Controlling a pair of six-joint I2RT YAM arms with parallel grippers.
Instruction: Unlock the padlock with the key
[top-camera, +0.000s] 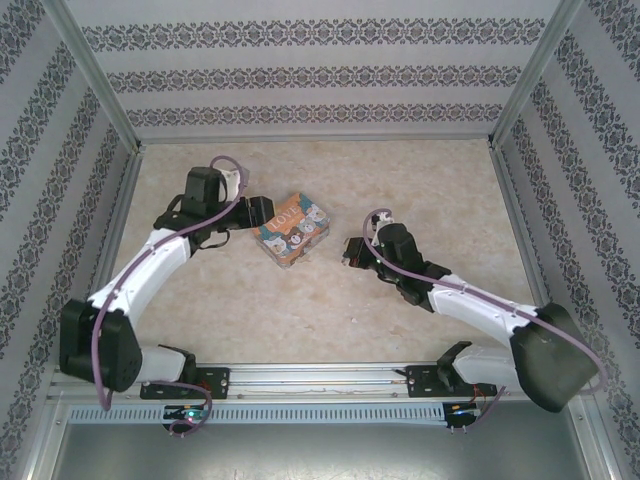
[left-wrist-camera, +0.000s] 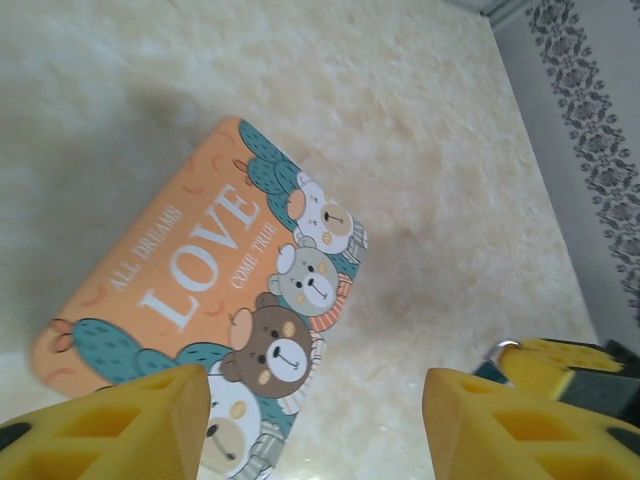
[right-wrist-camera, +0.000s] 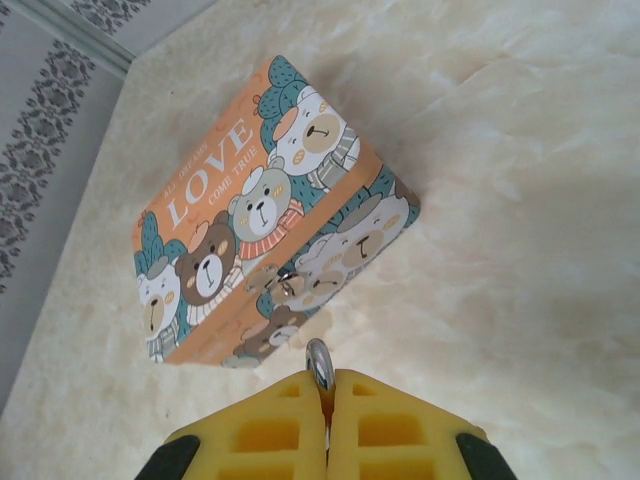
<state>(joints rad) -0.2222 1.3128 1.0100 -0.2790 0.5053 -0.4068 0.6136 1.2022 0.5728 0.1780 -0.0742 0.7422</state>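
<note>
My right gripper (right-wrist-camera: 327, 385) is shut on the padlock. Only its silvery shackle loop (right-wrist-camera: 319, 362) pokes out between the yellow fingers, a short way from the tin's front side. In the left wrist view the same padlock (left-wrist-camera: 492, 362) shows a bit of teal body and shackle at the right gripper's fingers (left-wrist-camera: 560, 365). My left gripper (left-wrist-camera: 315, 400) stands open well above the table, its left finger over the tin's near corner. From above, the left gripper (top-camera: 262, 212) is at the tin's left and the right gripper (top-camera: 352, 252) at its right. The key is hidden.
The colourful "LOVE" tin (top-camera: 291, 230) with cartoon bears lies on the beige table (top-camera: 400, 180) between both grippers; a small metal clasp (right-wrist-camera: 287, 283) sits on its front side. Patterned walls enclose the table on three sides.
</note>
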